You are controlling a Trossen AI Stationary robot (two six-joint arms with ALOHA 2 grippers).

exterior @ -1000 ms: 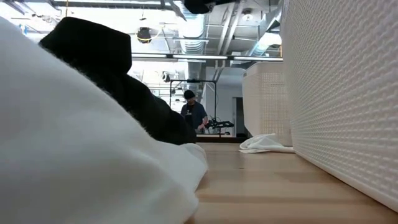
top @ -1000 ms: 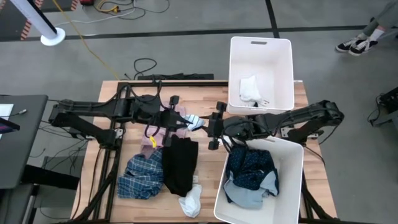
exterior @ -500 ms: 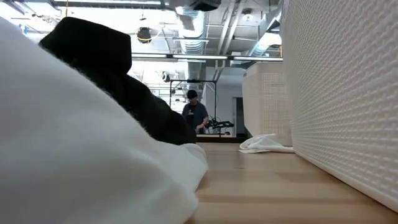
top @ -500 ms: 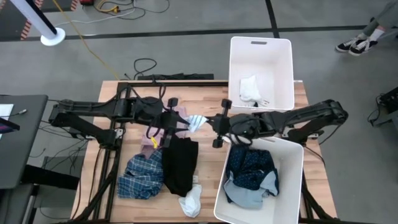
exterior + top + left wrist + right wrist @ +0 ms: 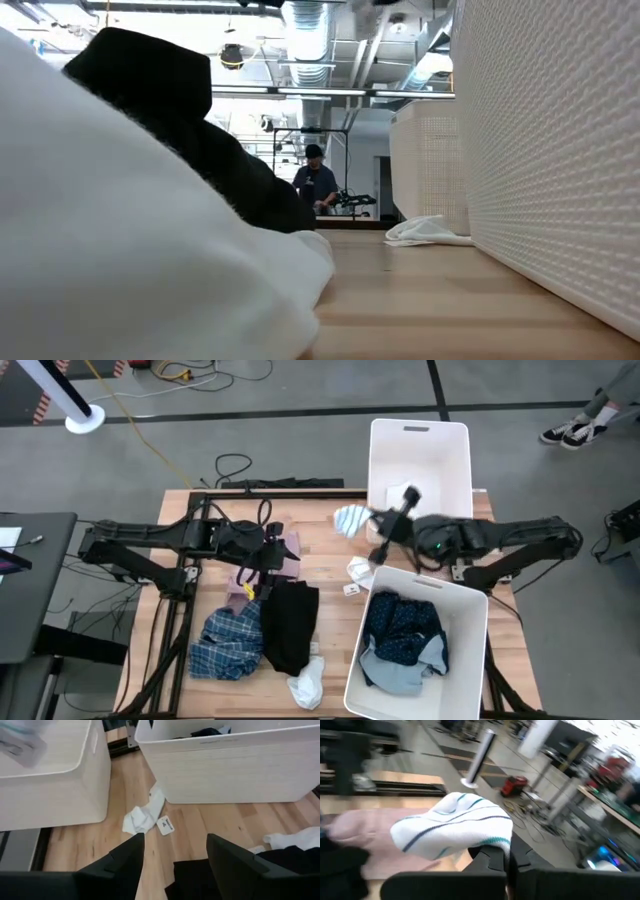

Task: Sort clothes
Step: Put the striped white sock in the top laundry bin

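Observation:
My right gripper [image 5: 367,526] is shut on a white sock with teal stripes [image 5: 350,519], held in the air just left of the far white bin [image 5: 420,435]. My left gripper [image 5: 175,851] stands open, nothing between its fingers, above the pink garment [image 5: 288,548] and the black garment [image 5: 290,622]. A blue plaid shirt [image 5: 228,642] and a white sock [image 5: 307,684] lie at the near left. Another white sock [image 5: 141,818] with a tag [image 5: 165,824] lies on the wood between the two bins. My right gripper pinches one end of the striped sock [image 5: 496,845] between its two fingers. They come at it nearly level from the table's right side. The sock is lifted clear of the table and bulges out beyond the fingers toward the left.
The far bin holds a white sock [image 5: 402,502]. The near bin [image 5: 470,595] holds navy and light blue garments [image 5: 402,635]. In the low view, white cloth [image 5: 120,260] and black cloth [image 5: 165,110] fill the foreground; a person stands far behind the table.
My right gripper has shut on the striped sock that my left gripper held, then gone up and toward the far right, carrying the sock clear toward the far bin. My left gripper has opened and let the sock go, staying over the pink garment.

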